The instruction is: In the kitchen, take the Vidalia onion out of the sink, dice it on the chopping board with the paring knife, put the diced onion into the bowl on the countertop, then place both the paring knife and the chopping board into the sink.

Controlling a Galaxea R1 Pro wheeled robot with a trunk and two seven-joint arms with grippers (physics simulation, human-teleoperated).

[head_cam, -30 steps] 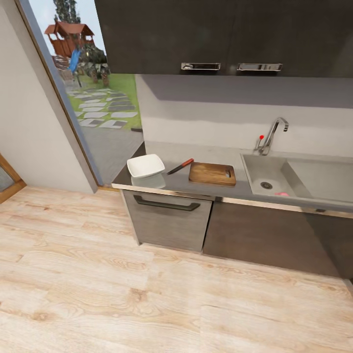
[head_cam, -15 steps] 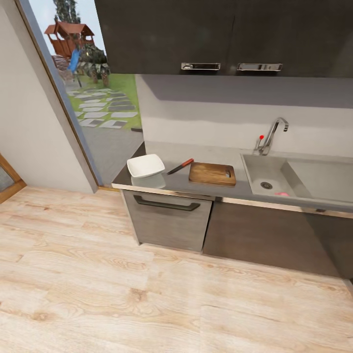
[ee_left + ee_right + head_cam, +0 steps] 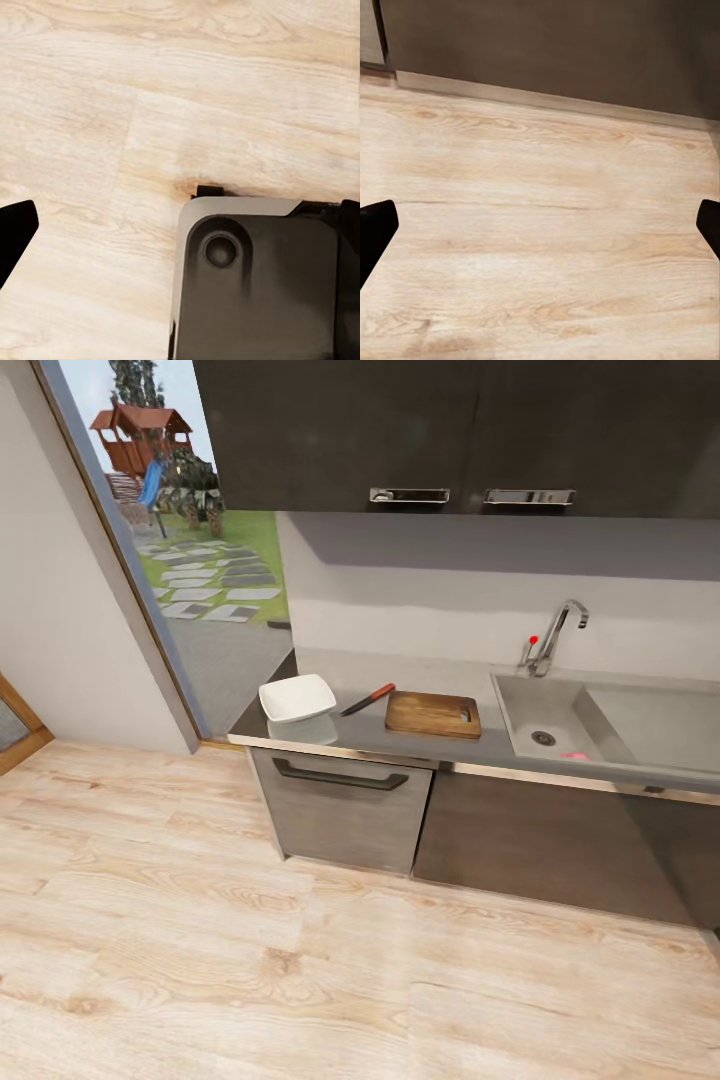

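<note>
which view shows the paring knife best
The head view: the paring knife lies in plain sight on the countertop, between the bowl and the chopping board. Both wrist views look down at the wooden floor instead.

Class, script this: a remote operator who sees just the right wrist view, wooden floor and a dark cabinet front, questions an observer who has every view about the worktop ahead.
Operator: Where is the board?
Observer: The chopping board lies flat on the countertop, just beside the sink.
Operator: And the knife?
Observer: The paring knife lies on the countertop between the bowl and the board, not on either.
</note>
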